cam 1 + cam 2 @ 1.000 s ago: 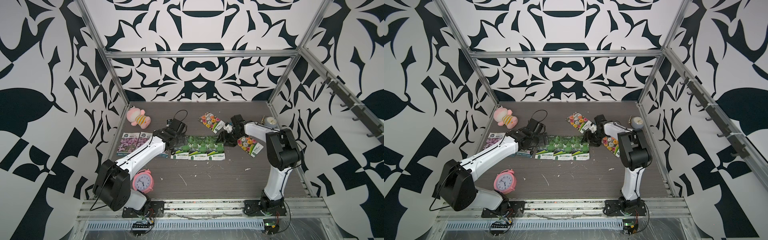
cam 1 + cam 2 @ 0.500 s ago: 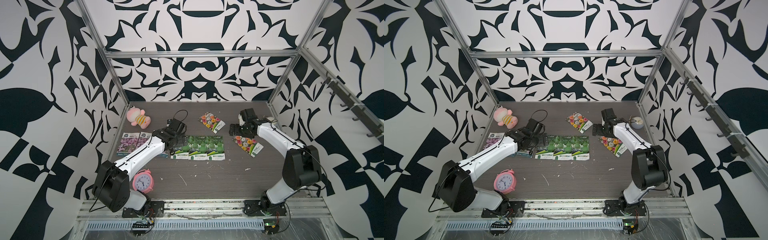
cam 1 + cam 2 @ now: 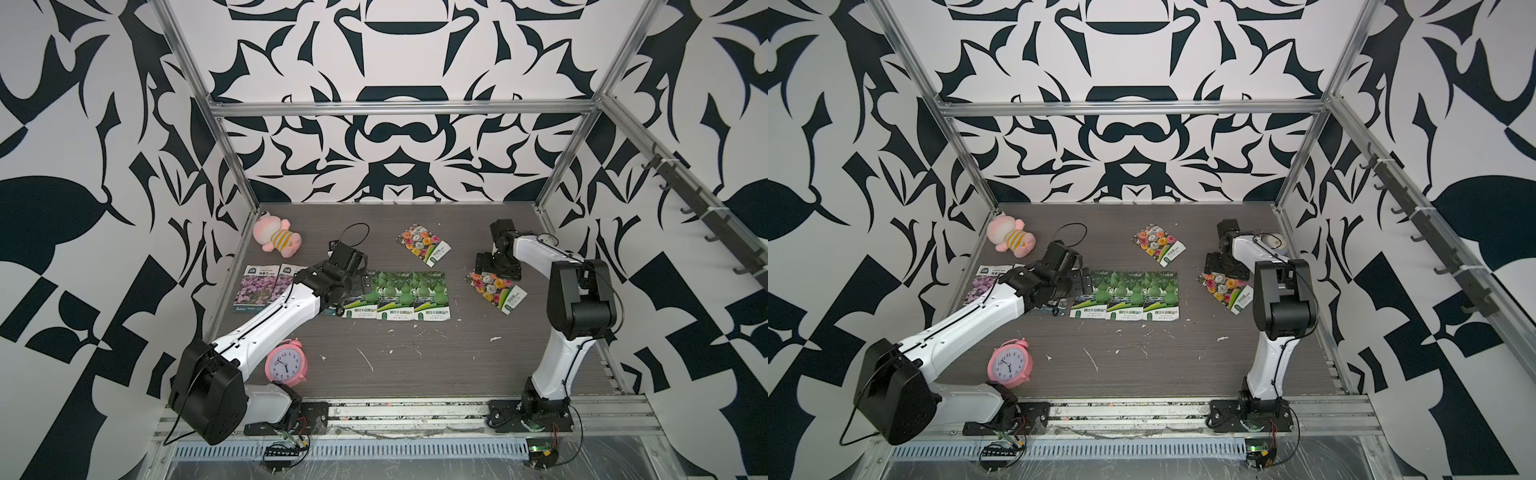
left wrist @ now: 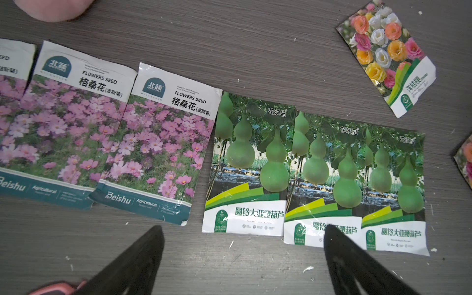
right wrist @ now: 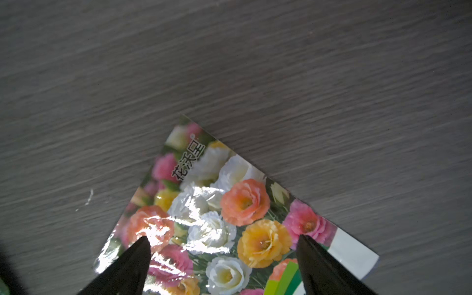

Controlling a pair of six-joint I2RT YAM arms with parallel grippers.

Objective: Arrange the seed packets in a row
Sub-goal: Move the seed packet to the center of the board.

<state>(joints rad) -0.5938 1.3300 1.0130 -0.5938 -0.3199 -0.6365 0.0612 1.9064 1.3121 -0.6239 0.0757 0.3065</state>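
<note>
"BEISHU", "FLOWERS SEED", "格桑花 (波斯菊)" and "Beishu Agricultural" are printed on the purple-pink flower packets (image 4: 163,143). "圆铃大亚腰葫芦" is read on the white bands of the gourd packets (image 4: 250,166), mid-frame in both top views. "洋桔梗" is carried by a mixed-bloom packet (image 4: 385,56). Hour numerals are seen on the pink clock (image 3: 286,365), lower left.

Both arms reach forward, left pincer (image 4: 244,227) and right pincer (image 5: 222,237) spread wide, apparently hovering low.

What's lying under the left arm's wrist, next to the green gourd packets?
A third purple-flower packet, shown whole in the left wrist view, overlapping its purple neighbour. In both top views the arm covers nearly all of it; only a bottom edge shows.
</note>
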